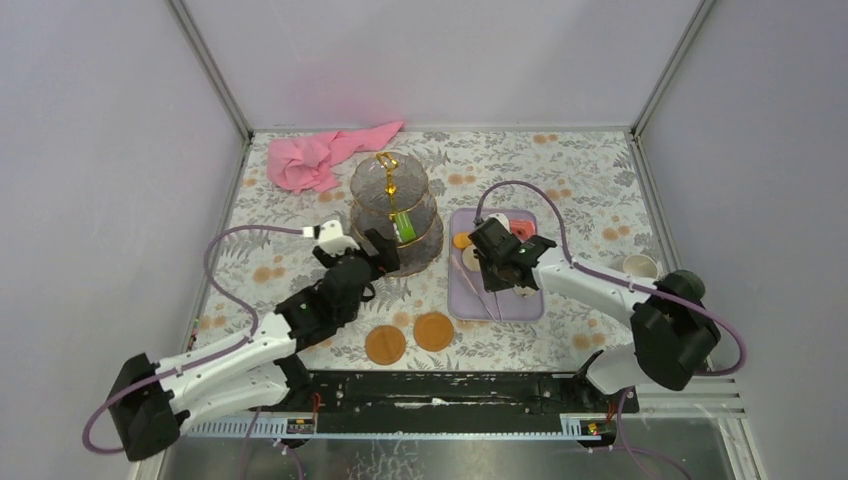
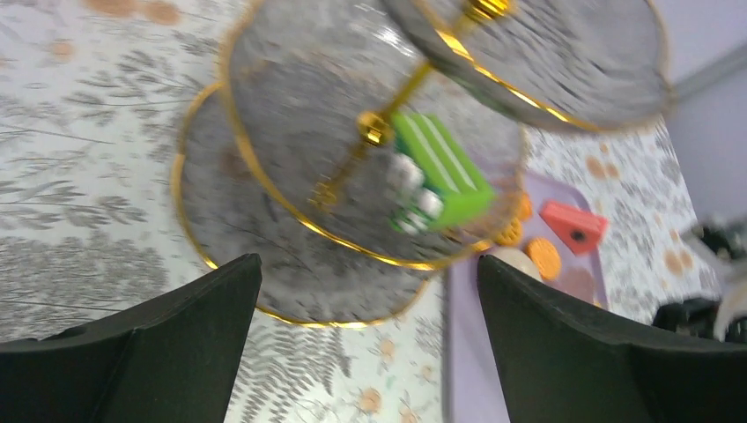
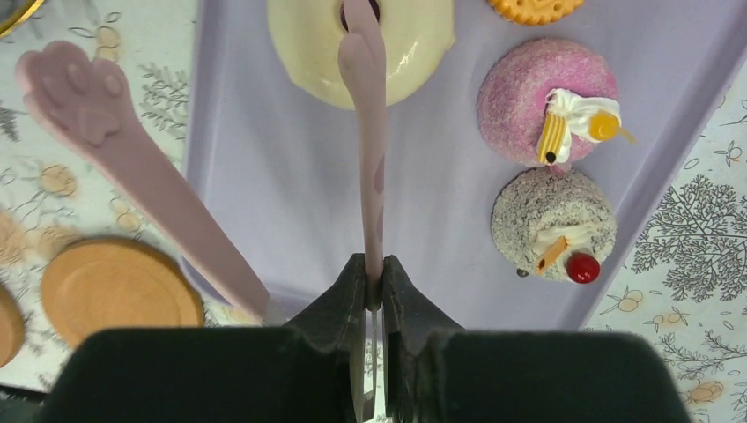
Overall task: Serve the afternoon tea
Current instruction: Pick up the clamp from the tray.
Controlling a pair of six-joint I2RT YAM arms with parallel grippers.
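r wrist: tongs [image 3: 372, 176] betw r fingers [image 3: 345, 304]

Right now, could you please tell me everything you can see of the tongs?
The tongs are pale pink and matte, like silicone, with two flat arms. The right gripper is shut on one arm, seen edge-on, which runs out over the tray to the cream doughnut, its tip at the hole. The other arm splays left across the tray's edge and ends in a paw-shaped tip above the table. Their joint is hidden behind the gripper.
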